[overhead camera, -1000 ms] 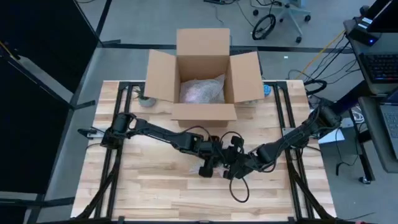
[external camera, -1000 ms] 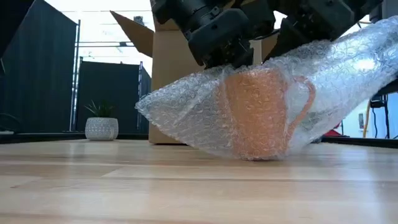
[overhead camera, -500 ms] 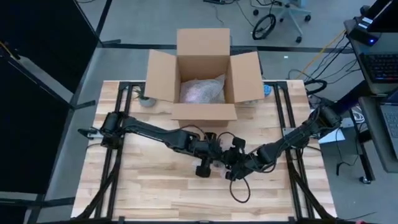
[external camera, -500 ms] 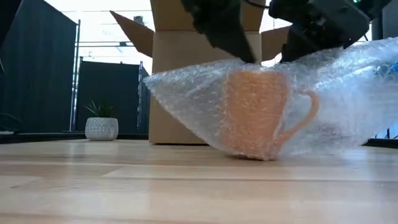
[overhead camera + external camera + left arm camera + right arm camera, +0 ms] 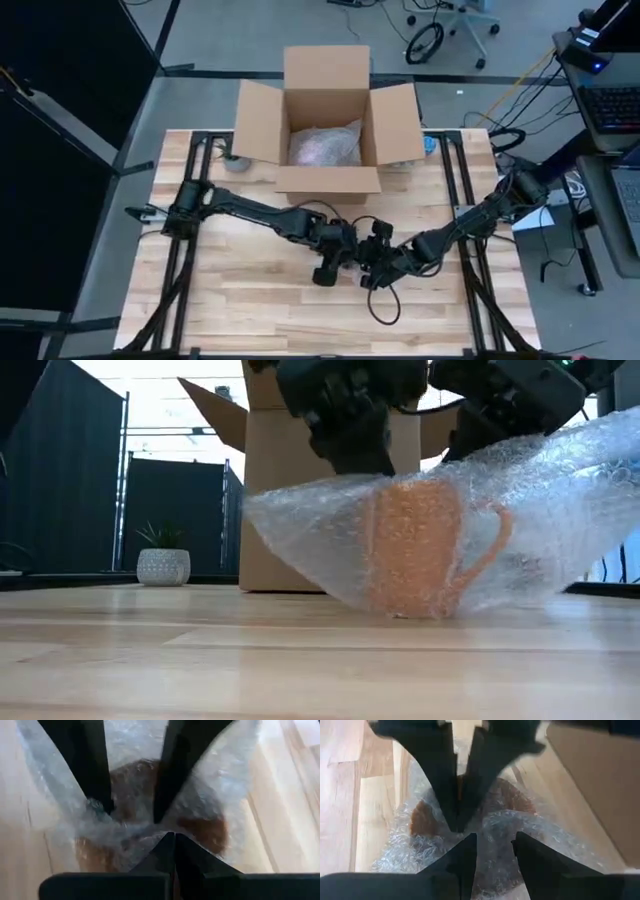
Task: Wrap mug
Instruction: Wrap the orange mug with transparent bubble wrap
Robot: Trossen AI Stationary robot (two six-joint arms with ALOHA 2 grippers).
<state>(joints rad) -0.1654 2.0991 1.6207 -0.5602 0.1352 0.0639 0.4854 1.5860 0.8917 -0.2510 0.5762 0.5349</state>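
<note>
An orange mug (image 5: 420, 545) stands on the wooden table under a sheet of clear bubble wrap (image 5: 300, 530). The sheet drapes over it and sticks out in the air on both sides. Both grippers hang right above the mug at the table's middle. My left gripper (image 5: 170, 837) is shut on the wrap over the mug's top. My right gripper (image 5: 492, 845) faces it, its fingers apart in the wrap above the mug. In the high view the left gripper (image 5: 330, 262) and right gripper (image 5: 370, 268) nearly meet. My left gripper pinches a gathered fold of the bubble wrap (image 5: 142, 832) between its two fingers, just above the mug's top. The fingers come from above, pointing down. The wrap hangs from the pinch over the mug, its side flaps off the table. My right gripper has its spread fingertips (image 5: 467, 847) against the wrap over the mug, coming from above. Whether it grips any of the sheet cannot be told.
An open cardboard box (image 5: 330, 120) stands at the table's far edge with a bubble-wrapped bundle (image 5: 325, 145) inside. A small potted plant (image 5: 163, 565) sits at the far left beside the box. Bare wood lies along the near edge and both sides.
My left gripper has shifted and tipped above the mug, staying shut on the wrap. The wrap's left flap has drawn in toward the mug, and the mug has edged slightly toward the table's right, tilting briefly and standing upright again.
</note>
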